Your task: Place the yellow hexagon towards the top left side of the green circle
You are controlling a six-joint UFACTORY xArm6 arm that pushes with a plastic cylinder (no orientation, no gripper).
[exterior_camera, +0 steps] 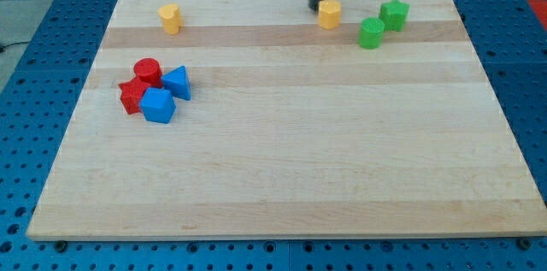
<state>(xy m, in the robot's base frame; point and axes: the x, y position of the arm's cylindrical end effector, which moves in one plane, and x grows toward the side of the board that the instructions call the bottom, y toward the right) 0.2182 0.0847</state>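
Eight blocks on the wooden board (282, 151), which sits on a blue perforated table (51, 14). My tip (317, 8) is down near the view's top edge, right of centre, touching or just shy of the yellow hexagon (330, 14) on its left side (contact hard to confirm from this angle). No claw on this rig, just the dark rod, so nothing is clenched or grasped; it pushes only.

Yellow hexagon sits to the upper left of the green circle (371, 33), near it but apart. Green star (394, 14) is just beside the green circle, up and to its right, and may be touching it.

Second yellow block (170, 18) (shape unclear, rounded top) stands alone near the view's top left, well apart from my tip.

Cluster at the view's left: red cylinder (147, 71), red star-like block (132, 96) partly hidden below it, blue triangle (178, 82) to the right, blue block (158, 106) in front. All four packed together, touching.
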